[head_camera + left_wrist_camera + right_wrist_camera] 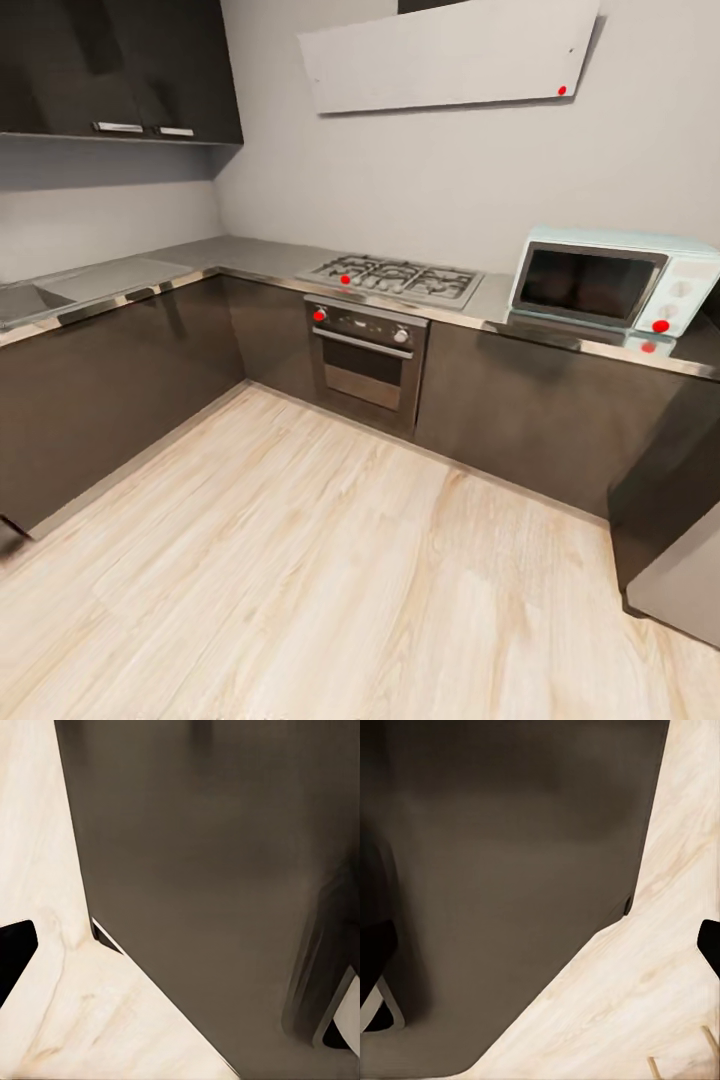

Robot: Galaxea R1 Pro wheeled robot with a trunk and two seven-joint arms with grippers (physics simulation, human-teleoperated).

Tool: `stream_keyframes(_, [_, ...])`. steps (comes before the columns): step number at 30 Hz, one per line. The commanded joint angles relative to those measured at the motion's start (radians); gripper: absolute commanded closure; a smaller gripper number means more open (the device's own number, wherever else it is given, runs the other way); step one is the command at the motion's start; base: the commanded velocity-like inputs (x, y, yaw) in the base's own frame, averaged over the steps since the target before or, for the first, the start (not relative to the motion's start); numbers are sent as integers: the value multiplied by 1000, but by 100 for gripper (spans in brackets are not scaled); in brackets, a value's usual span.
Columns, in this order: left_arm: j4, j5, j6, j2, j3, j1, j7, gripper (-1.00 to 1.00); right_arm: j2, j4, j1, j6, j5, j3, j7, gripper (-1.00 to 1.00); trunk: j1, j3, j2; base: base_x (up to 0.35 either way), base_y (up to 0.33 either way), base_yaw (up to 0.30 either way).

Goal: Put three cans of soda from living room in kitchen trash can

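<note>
I am in the kitchen, where dark cabinets (120,400) run along the left and back walls. A pale teal microwave (610,280) stands on the steel counter at the right. The orange soda cans and the copper-brown trash can are out of view. In the left wrist view my left gripper (180,960) is open, with a black fingertip (15,956) at the frame's edge and nothing between the fingers. My right gripper (540,952) is open too, its black fingertip (710,945) at the edge, holding nothing. Both wrist views look at a dark panel (210,870) over pale wood floor.
A gas hob (392,277) sits over a built-in oven (365,365) at the back. A sink (25,300) is set in the left counter, with upper cabinets (120,70) above. A grey steel unit (680,580) juts in at the right. Wood floor (300,560) spreads ahead.
</note>
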Motion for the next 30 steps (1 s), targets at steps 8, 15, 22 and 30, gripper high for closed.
stream_keyframes(8, [0,0,0,0,0,0,-1,-100,1,-26,0,1,1,0,-1,-100,0,-9,0,0,0,225])
stream_keyframes(15, [-24,2,3,2,1,-7,-25,-100,12,-111,0,3,3,0,-10,-100,0,-17,0,0,0,225])
stream_keyframes(22, [-55,2,13,3,0,-18,-37,-100,31,-186,-3,9,4,3,-29,-100,0,-25,0,0,0,225])
stream_keyframes(30, [-134,1,152,3,1,-94,-42,-100,41,-380,-12,118,4,4,-33,-100,0,-33,0,0,0,225])
